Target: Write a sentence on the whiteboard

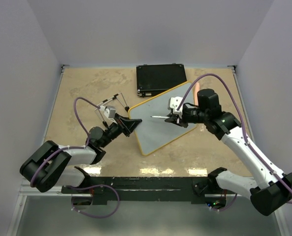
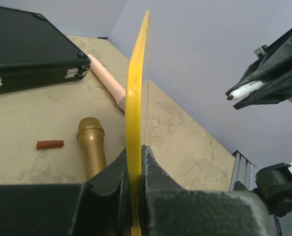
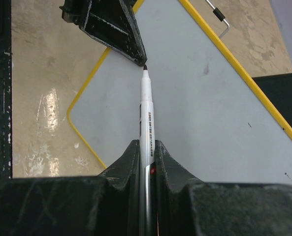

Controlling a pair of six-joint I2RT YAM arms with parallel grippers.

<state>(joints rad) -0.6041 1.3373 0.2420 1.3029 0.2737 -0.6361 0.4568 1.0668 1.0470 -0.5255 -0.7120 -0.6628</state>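
Observation:
The whiteboard (image 1: 160, 125) has a pale grey face and a thin yellow frame, and is held up slanted above mid-table. My left gripper (image 1: 130, 126) is shut on its left edge. In the left wrist view the board (image 2: 137, 83) stands edge-on between the jaws of the left gripper (image 2: 135, 150). My right gripper (image 3: 146, 145) is shut on a white marker (image 3: 146, 108). The marker's dark tip points at the board's face (image 3: 200, 113), close to the left gripper's fingers (image 3: 111, 24). From the left wrist the marker (image 2: 244, 91) looks apart from the face. No sentence shows on the board.
A black case (image 1: 161, 78) lies behind the board. A pink cylinder (image 2: 106, 78), a gold microphone (image 2: 91, 147) and a small red piece (image 2: 49, 144) lie on the table behind the board's back. A thin wire frame (image 1: 113, 101) stands by the left gripper.

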